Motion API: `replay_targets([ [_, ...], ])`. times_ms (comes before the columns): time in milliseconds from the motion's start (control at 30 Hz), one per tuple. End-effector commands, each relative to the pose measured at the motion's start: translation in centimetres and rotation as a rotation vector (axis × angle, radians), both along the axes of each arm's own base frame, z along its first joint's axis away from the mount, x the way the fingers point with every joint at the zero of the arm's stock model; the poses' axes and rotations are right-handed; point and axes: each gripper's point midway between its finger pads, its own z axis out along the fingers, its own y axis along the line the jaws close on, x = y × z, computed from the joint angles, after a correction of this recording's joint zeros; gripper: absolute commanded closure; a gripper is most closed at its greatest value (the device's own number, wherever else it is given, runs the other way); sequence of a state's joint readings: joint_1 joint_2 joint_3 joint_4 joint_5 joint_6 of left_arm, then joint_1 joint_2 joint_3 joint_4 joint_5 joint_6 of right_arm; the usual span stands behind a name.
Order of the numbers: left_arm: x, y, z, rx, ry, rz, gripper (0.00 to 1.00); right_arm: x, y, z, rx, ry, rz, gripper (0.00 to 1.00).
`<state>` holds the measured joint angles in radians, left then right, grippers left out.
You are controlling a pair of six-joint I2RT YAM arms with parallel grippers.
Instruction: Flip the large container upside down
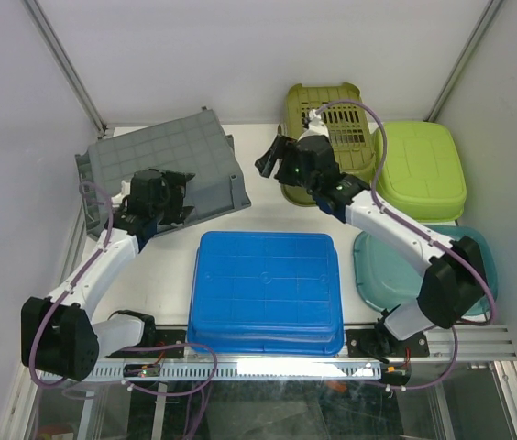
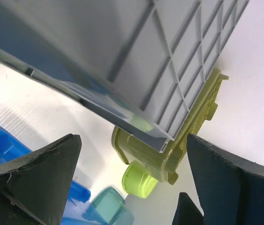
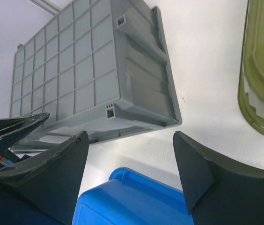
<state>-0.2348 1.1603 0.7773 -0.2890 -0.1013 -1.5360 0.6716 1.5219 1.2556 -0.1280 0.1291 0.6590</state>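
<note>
Grey container (image 1: 162, 165) lay base up; left gripper (image 1: 185, 197) and right gripper (image 1: 269, 156) gaped empty; backing off slowly seemed wisest.

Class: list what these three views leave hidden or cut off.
- Top view: inside of the grey container; only its ribbed outside shows.
- Top view: part of the teal tub, behind the right arm.
- Left wrist view: most of the grey container, cut by the top edge.
- Right wrist view: the olive basket, cut by the right edge.
</note>
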Motion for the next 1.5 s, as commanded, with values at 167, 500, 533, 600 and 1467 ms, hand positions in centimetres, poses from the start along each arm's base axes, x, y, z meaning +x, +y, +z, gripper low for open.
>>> replay_targets([
  [167,-0.7,-1.2,5.7,0.125,-0.098,-0.189,0.01,-2.2,-4.0,5.6,-0.047,-0.138,-0.030,0.22],
  [500,-3.1,2.5,14.3,0.644,-0.402,-0.311,0.01,-7.7,-15.6,5.3,-0.418,-0.103,-0.223,0.01],
  [533,-3.7,3.3,15.1,0.677,-0.416,-0.278,0.01,-8.5,-17.4,5.1,-0.443,-0.088,-0.276,0.01],
  [600,-4.7,4.3,16.7,0.777,-0.465,-0.279,0.01,-10.4,-20.8,4.9,-0.483,-0.062,-0.388,0.01],
  [1467,-8.2,7.1,16.5,1.070,-0.453,-0.348,0.01,-15.5,-27.6,6.8,-0.340,-0.075,-0.660,0.01],
])
